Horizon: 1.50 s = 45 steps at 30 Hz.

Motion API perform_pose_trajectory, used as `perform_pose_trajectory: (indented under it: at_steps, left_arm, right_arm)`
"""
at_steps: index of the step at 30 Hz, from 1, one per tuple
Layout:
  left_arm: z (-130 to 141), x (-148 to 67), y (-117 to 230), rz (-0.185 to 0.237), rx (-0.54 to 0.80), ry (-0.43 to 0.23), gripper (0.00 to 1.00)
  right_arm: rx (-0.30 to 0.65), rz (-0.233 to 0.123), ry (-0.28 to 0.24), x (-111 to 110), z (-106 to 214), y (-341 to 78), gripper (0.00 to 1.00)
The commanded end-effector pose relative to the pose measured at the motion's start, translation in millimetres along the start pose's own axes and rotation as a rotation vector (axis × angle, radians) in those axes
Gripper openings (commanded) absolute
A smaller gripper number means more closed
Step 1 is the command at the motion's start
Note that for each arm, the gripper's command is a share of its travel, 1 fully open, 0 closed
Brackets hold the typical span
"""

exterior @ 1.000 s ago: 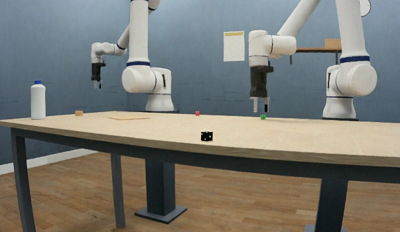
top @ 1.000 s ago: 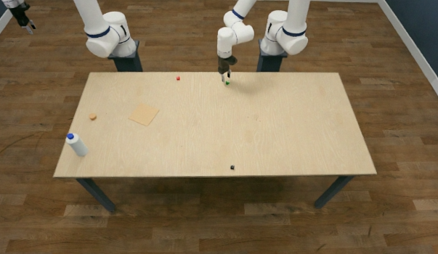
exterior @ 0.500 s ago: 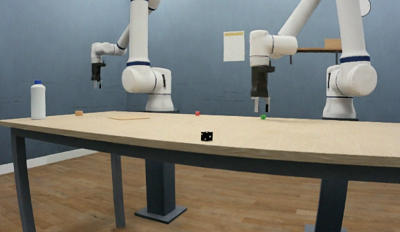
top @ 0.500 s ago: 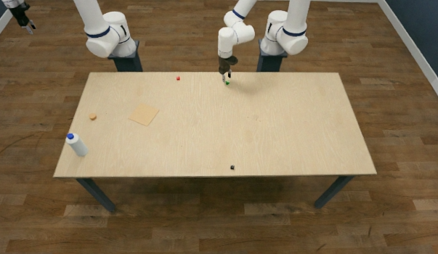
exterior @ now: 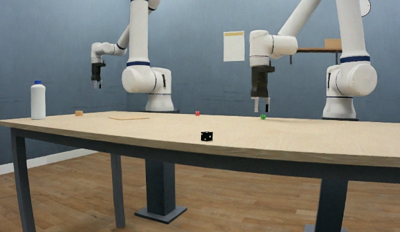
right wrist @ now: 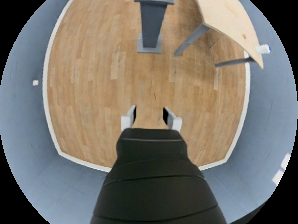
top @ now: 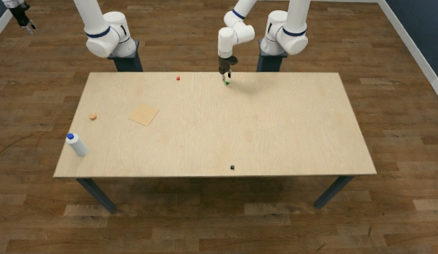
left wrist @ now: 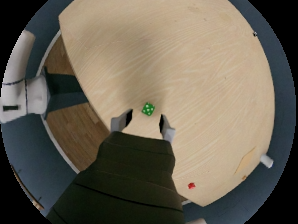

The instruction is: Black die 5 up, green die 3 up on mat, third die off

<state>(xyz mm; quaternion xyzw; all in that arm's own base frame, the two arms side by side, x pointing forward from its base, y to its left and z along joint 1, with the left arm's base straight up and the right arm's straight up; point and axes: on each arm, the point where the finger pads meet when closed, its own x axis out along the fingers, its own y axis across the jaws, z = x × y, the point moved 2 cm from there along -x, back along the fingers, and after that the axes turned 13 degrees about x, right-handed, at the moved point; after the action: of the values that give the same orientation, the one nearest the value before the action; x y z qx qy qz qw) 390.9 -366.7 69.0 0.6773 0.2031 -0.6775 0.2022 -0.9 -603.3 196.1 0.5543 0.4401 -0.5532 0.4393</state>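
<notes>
Green die (top: 227,83) (exterior: 263,116) (left wrist: 148,109) below the left end effector (top: 226,77) (exterior: 262,105) (left wrist: 146,117), spread; right end effector (top: 31,27) (exterior: 97,85) (right wrist: 150,118) also spread, beyond the table (top: 283,145) (exterior: 292,139) (left wrist: 210,75) (right wrist: 220,15).

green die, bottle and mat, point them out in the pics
green die (top: 227,83) (exterior: 263,116) (left wrist: 148,109): top, exterior and left wrist views, on its body
bottle (top: 78,146) (exterior: 38,102): top and exterior views, middle of its white side
mat (top: 144,115) (exterior: 129,118): top and exterior views, its upper surface
</notes>
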Motion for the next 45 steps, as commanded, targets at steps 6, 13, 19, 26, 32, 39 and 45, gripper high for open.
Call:
perform_pose_trajectory:
  at_steps: [6,13,19,26,32,39,45]
  left_arm:
    - [0,0,1,0.001,0.0,0.0,1.0]
    - [0,0,1,0.001,0.0,0.0,1.0]
    - [-1,0,1,0.001,0.0,0.0,1.0]
    - [-5,0,4,0.001,0.0,0.0,1.0]
    - [-10,0,6,0.001,0.0,0.0,1.0]
    - [-23,-1,15,0.001,0.0,0.0,1.0]
    - [-37,-1,24,0.001,0.0,0.0,1.0]
  right_arm:
    - [0.0,0.0,-0.002,-1,1,0,1.0]
    - [0.0,0.0,-0.002,-1,1,0,1.0]
    - [0.0,0.0,-0.002,-1,1,0,1.0]
    - [0.0,0.0,-0.002,-1,1,0,1.0]
    - [0.0,0.0,-0.002,-1,1,0,1.0]
    - [0.0,0.0,-0.002,-1,1,0,1.0]
    - [0.0,0.0,-0.002,-1,1,0,1.0]
